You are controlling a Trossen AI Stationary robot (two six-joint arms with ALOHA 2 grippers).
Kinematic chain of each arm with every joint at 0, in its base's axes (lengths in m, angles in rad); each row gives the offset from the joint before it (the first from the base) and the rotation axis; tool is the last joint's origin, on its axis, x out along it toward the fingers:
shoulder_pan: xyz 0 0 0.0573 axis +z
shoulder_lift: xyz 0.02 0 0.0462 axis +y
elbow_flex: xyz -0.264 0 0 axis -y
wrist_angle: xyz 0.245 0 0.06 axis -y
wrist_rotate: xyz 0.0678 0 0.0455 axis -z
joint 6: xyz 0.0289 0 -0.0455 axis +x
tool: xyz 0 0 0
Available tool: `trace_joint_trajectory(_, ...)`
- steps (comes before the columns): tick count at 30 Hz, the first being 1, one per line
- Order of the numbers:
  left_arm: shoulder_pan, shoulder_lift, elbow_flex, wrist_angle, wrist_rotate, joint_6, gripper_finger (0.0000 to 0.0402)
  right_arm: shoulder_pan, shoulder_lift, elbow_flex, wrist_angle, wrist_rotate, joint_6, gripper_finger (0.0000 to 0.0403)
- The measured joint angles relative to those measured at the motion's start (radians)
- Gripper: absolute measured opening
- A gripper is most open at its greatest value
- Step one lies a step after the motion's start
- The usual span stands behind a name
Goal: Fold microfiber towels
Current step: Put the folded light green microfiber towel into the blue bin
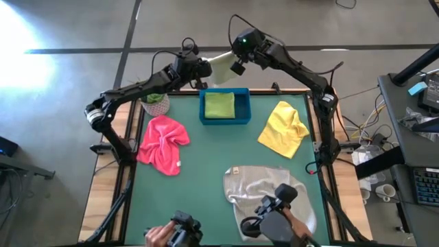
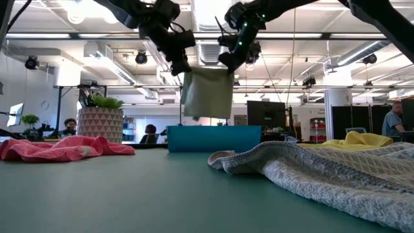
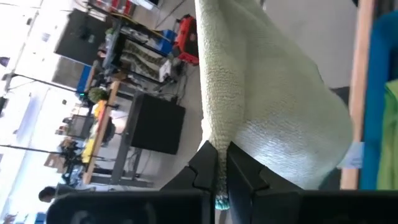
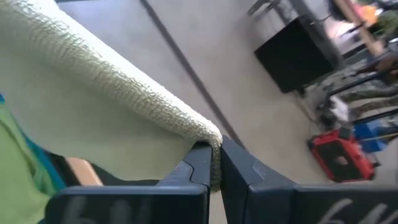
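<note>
The left arm's fingers (image 3: 222,163) are pinched tight on one corner of the olive green towel (image 2: 207,92), the cloth's edge squeezed between the two dark pads. The right arm's fingers (image 4: 215,163) are likewise closed hard on the opposite top corner. Between the two grips the towel hangs folded and slack in the air, above and just behind the far edge of the surface (image 1: 206,178), over the back of the blue tray (image 1: 241,110).

In the tray lies the lime green towel (image 1: 219,105), folded flat. The hot pink towel (image 1: 162,143) lies crumpled on the left side of the surface, beside the potted plant (image 1: 156,103) at the far left corner. The yellow towel (image 1: 283,129) sits bunched on the right. The light grey towel (image 1: 257,189) is spread rumpled at the near edge.
</note>
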Motion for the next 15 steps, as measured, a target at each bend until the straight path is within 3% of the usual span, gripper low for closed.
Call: trace_joint_trajectory(15,0.018,0.033,-0.086,0.001,0.055,0.0,0.0001,0.003,0.0,-0.09,-0.003,-0.017,0.033,0.0008)
